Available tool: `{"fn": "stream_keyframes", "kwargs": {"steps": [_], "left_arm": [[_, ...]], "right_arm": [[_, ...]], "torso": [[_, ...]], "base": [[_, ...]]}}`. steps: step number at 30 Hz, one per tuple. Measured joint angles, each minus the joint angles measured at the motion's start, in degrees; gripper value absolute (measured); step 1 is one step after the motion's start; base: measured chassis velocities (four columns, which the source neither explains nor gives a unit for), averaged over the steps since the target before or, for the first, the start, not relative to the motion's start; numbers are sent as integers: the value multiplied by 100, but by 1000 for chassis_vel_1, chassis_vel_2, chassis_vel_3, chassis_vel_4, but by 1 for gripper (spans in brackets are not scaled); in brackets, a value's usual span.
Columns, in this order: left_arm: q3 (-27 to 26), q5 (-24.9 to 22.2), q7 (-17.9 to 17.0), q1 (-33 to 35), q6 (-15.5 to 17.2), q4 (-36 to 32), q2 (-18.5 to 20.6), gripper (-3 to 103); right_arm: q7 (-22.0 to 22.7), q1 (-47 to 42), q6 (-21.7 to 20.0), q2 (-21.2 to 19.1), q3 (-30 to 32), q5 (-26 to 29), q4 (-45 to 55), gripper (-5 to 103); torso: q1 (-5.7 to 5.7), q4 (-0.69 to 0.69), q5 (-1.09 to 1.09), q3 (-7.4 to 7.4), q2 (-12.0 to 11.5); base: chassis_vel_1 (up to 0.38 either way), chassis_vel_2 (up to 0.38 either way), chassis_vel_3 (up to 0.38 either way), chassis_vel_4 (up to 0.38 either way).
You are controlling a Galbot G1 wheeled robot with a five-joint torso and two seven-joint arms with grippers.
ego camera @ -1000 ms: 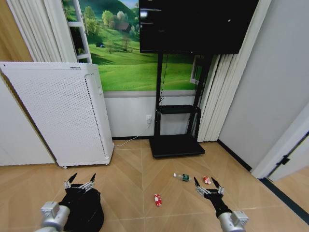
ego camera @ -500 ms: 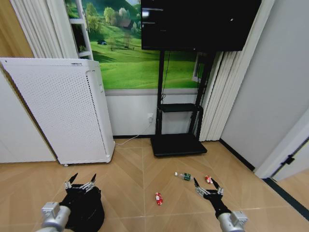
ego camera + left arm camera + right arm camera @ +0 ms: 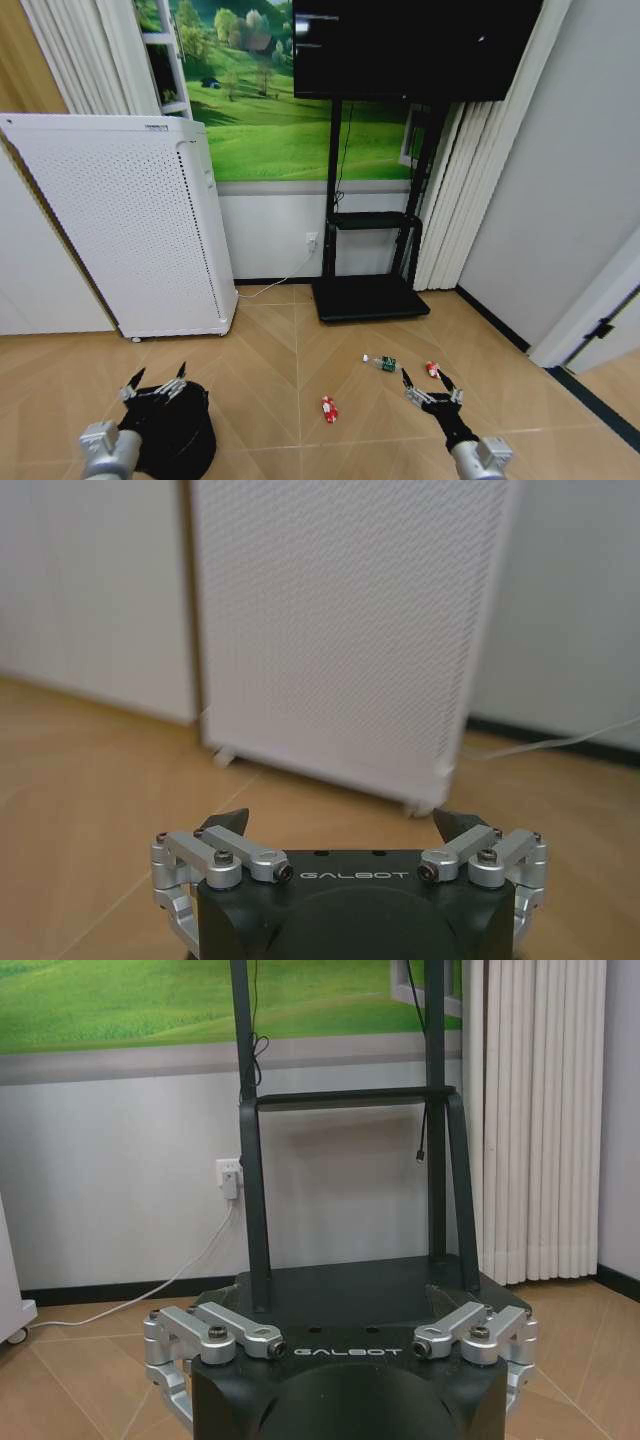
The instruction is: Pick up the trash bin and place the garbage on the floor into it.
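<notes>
While the robot faced the wall with the green meadow mural [image 3: 270, 130], the biggest thing in the room was the white perforated appliance [image 3: 120, 225], standing on small feet at the left, its cable trailing along the baseboard towards the wall socket [image 3: 311, 241]. Next to it, dead ahead, the black screen [image 3: 415, 45] sat high on its black stand [image 3: 368, 290], the stand's flat base resting on the herringbone wood floor [image 3: 270, 340]. White pleated curtains [image 3: 445, 200] hung just right of the stand.

Down low at the left, the trash bin [image 3: 180, 435] stood upright on the floor, well in front of the appliance, and the left claw [image 3: 154, 384] hovered right over its rim, fingers spread wide, gripping nothing. From the left wrist camera, that claw [image 3: 340, 825] pointed at the appliance's foot, tips far apart.

On the right, the right claw [image 3: 430, 388] hung low with its fingers splayed open too, empty. The right wrist camera showed the same claw [image 3: 340, 1322] aimed at the stand's base.

And the garbage, all loose on the floor: the small clear bottle with the green label [image 3: 380, 363] lay ahead of the right claw, one red-and-white piece [image 3: 432, 369] lay just beyond that claw's tips, and the other red-and-white piece [image 3: 328, 408] lay between the bin and the right claw.
</notes>
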Motion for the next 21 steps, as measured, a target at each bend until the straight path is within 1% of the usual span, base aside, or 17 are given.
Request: {"fn": "stream_keyframes", "kwargs": {"steps": [1,2,3,4,5,6,7,9,12,14,15,16,18,20,21], "left_arm": [[-89,-314,-900,85,863,-59,-142,100],[-162,-671,-1430,131,1484,-164,-166,100],[-197,-942,-1697,134,1802,-206,-159,100],[-197,-942,-1697,134,1802,-206,-159,100],[-211,-1183,-1918,118,2031,-212,-134,100],[-211,-1410,-2124,42,2178,-149,-84,100],[-211,-1410,-2124,42,2178,-149,-84,100],[-165,-1505,-2224,-101,2178,59,-5,100],[-127,-1510,-2228,-176,2213,175,23,100],[-71,-1531,-2224,-308,2266,389,44,100],[-42,-1532,-2217,-384,2265,528,45,102],[-42,-1532,-2217,-384,2265,528,45,102],[2,-1521,-2212,-463,2251,743,45,98],[5,-1511,-2191,-466,2245,804,44,98],[4,-1505,-2143,-466,2239,861,44,96]], "right_arm": [[41,55,14,-2,14,2,-126,100],[71,97,17,-20,23,2,-209,100],[79,121,17,-33,24,2,-247,100],[79,121,17,-33,24,2,-247,100],[85,139,18,-37,23,2,-276,100],[92,161,19,-30,14,-6,-302,100],[92,161,19,-30,14,-6,-302,100],[104,169,19,14,-12,-22,-315,100],[109,167,24,31,-15,-32,-329,100],[155,157,49,35,-9,-34,-372,100],[184,160,61,35,1,-33,-394,100],[184,160,61,35,1,-33,-394,100],[217,175,79,24,25,-32,-419,100],[237,183,81,23,28,-30,-419,100],[263,197,82,23,28,-28,-421,100]], "torso": [[0,1,0,4,5],[0,2,0,7,10],[0,2,2,8,13],[0,2,2,8,13],[-1,1,2,10,16],[-1,0,0,13,20],[-1,0,0,13,20],[-1,0,-1,18,26],[-1,0,0,20,29],[-1,0,0,23,33],[-1,0,-1,24,35],[-1,0,-1,24,35],[-1,0,-1,27,38],[-1,0,0,28,40],[-1,0,-1,29,41]], "base": [[0,0,0,0],[0,0,0,0],[0,0,0,0],[0,0,0,0],[0,0,0,0],[0,0,0,0],[0,0,0,0],[0,0,0,0],[0,0,0,0],[0,0,0,0],[0,0,0,0],[0,0,0,0],[0,0,0,0],[0,0,0,0],[0,0,0,0]]}}
